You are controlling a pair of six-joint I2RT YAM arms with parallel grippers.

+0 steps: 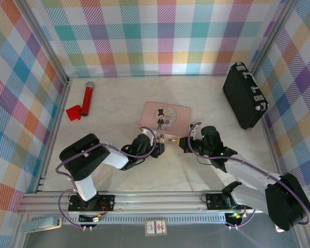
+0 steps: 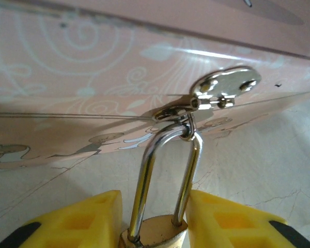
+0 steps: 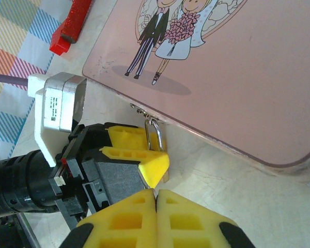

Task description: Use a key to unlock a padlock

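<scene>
The pale surface (image 1: 119, 103) carries everything, and both hands meet at its middle. Far beyond the right hand (image 3: 156, 194), and off to its right, a black case (image 1: 244, 95) stands against the checked wall, well out of the way. Just ahead of both hands lies the pink tin box (image 1: 165, 116) with a wedding couple on its lid. It lies flat, its near edge facing the arms, so the lock hangs within reach. Beyond the left hand (image 2: 154, 195), to its left, a red toy microphone (image 1: 86, 99) lies well apart, no obstacle.

The left hand is closing 2 yellow fingers (image 2: 93, 222) around the padlock's brass body, probably to steady it for the key. Its silver shackle (image 2: 144, 175) is threaded through the tin's hasp (image 2: 225, 88), so the lock cannot swing far. The right hand sits just beside the left, fingers pressed together (the key, if pinched there, is too small to make out). The left hand's own fingertip crowds the approach to the body.
</scene>
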